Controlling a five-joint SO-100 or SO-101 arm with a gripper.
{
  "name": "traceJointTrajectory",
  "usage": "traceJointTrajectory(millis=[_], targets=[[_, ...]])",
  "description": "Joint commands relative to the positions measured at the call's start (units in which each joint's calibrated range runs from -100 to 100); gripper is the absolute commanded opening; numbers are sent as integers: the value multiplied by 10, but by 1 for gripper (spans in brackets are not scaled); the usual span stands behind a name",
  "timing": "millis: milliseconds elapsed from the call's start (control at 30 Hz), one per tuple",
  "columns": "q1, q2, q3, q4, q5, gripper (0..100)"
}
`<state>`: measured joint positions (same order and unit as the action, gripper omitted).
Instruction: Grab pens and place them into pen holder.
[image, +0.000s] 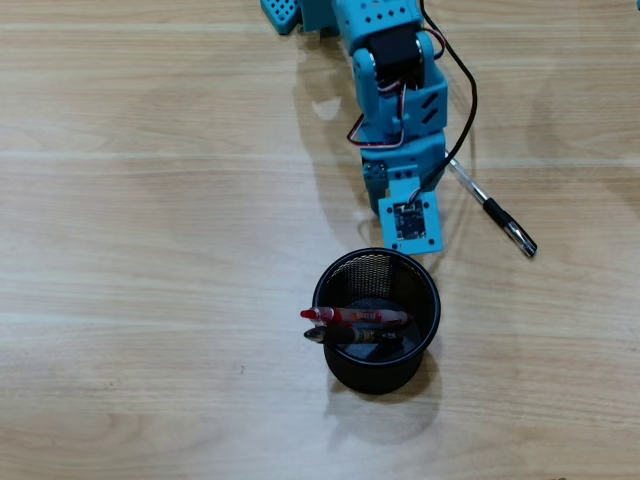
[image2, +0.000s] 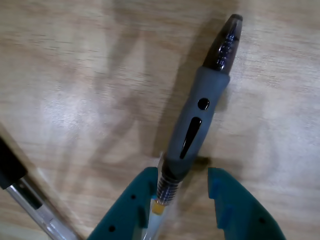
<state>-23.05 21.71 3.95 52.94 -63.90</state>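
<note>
Straddling a clear pen (image2: 195, 125) with fingers apart, the hand (image2: 182, 200) hangs beside the pen holder (image: 432, 300).

I find no readable text, label, brand or number in either view. The red pen (image: 355, 316) in the pen holder (image: 425, 290) carries dark marks along its barrel in the overhead view, too small for me to read. The pen (image2: 200, 120) in the wrist view shows no lettering.
</note>
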Motion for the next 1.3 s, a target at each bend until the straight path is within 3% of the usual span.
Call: traceJointTrajectory(millis=[0, 167, 300, 467, 900, 1267], targets=[[-1, 11, -30, -14, -3, 12], [-1, 35, -23, -6, -40, 12], [-5, 40, -22, -6, -40, 12], [0, 44, -22, -6, -40, 2], [15, -31, -35, -2, -36, 2], [25, -260, -159, 253, -36, 2]])
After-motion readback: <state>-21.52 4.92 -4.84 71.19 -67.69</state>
